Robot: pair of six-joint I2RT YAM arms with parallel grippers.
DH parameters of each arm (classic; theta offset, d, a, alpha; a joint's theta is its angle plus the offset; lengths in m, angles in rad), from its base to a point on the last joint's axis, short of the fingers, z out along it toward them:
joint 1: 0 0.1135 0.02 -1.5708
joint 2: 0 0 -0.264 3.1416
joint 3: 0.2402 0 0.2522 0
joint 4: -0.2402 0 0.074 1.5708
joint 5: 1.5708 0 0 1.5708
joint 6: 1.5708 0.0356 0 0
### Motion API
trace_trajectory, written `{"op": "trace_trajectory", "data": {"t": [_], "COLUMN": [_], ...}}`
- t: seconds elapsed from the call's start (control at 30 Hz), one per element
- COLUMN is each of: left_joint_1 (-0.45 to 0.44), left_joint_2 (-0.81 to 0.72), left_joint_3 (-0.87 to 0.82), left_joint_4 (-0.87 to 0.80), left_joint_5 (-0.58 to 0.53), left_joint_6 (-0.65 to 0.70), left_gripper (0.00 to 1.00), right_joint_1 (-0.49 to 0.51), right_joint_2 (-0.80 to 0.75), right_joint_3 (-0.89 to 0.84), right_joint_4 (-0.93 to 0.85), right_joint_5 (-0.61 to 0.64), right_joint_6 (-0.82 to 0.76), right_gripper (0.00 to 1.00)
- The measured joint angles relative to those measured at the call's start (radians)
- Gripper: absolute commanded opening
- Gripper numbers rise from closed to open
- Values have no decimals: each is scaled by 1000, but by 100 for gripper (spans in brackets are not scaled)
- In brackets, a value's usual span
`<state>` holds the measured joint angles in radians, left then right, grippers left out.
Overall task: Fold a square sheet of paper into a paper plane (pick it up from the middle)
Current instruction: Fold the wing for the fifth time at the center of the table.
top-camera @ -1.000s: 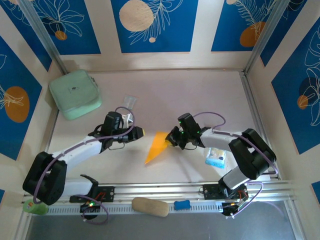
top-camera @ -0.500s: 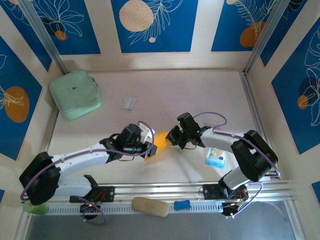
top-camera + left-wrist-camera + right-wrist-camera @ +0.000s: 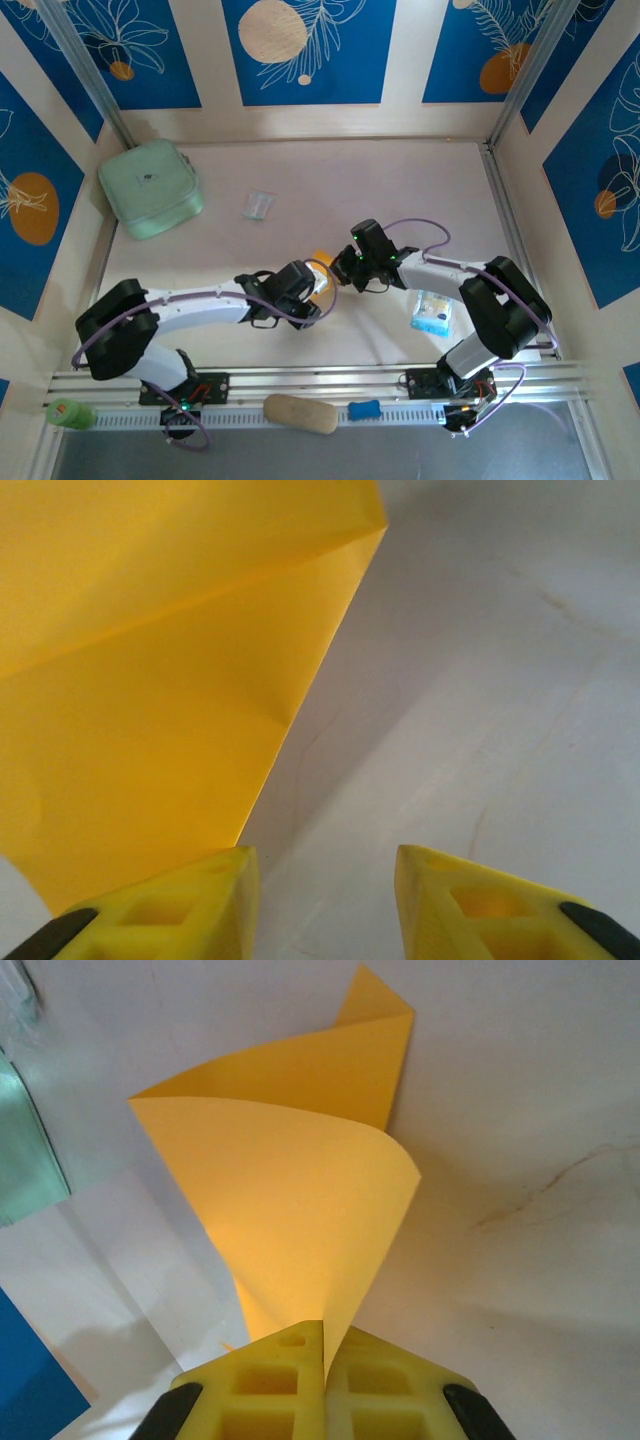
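Observation:
The orange-yellow sheet of paper [image 3: 300, 1190] is creased and curls up off the white table. My right gripper [image 3: 325, 1335] is shut on its near edge. In the top view a small patch of the paper [image 3: 322, 259] shows between the two wrists, with the right gripper [image 3: 343, 272] at its right side. My left gripper [image 3: 320, 290] reaches in from the left over the paper's lower part. In the left wrist view the paper [image 3: 150, 680] lies up and left of the left gripper [image 3: 320, 870], whose jaws stand open over bare table with one fingertip [image 3: 225, 880] at the paper's edge.
A mint-green pouch [image 3: 150, 188] sits at the back left and a small clear wrapper [image 3: 257, 205] near the middle back. A blue-and-white packet [image 3: 432, 312] lies under the right arm. A tan oval lump [image 3: 300, 413] and a blue piece [image 3: 364, 409] rest on the front rail.
My left arm has moved a little toward the front, over the paper, and now covers most of it, its jaws wider than before. The right gripper has kept its hold in place.

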<state>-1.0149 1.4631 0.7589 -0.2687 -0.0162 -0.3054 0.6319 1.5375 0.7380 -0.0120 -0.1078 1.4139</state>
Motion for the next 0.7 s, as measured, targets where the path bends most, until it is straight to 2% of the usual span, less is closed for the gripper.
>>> {"op": "trace_trajectory", "data": {"t": [0.2, 0.33, 0.43, 0.5, 0.7], "left_joint_1": [-21, -34, -35, -35, -35], "left_joint_2": [-4, -110, -196, -217, -156], "left_joint_3": [10, -10, -27, -29, -29], "left_joint_4": [-12, 14, 45, 51, 43], "left_joint_5": [-37, -25, -39, -58, -86], "left_joint_6": [22, 32, 40, 48, 68], "left_gripper": [34, 33, 44, 47, 53], "right_joint_1": [0, 0, 0, 0, 0], "right_joint_2": [0, 0, 0, 0, -3], "right_joint_3": [0, 0, 0, 0, 0], "right_joint_4": [-11, -23, -30, -30, -30], "right_joint_5": [0, 0, 0, 0, 0], "right_joint_6": [-1, -8, -11, -11, -11], "right_gripper": [0, 0, 0, 0, 0]}}
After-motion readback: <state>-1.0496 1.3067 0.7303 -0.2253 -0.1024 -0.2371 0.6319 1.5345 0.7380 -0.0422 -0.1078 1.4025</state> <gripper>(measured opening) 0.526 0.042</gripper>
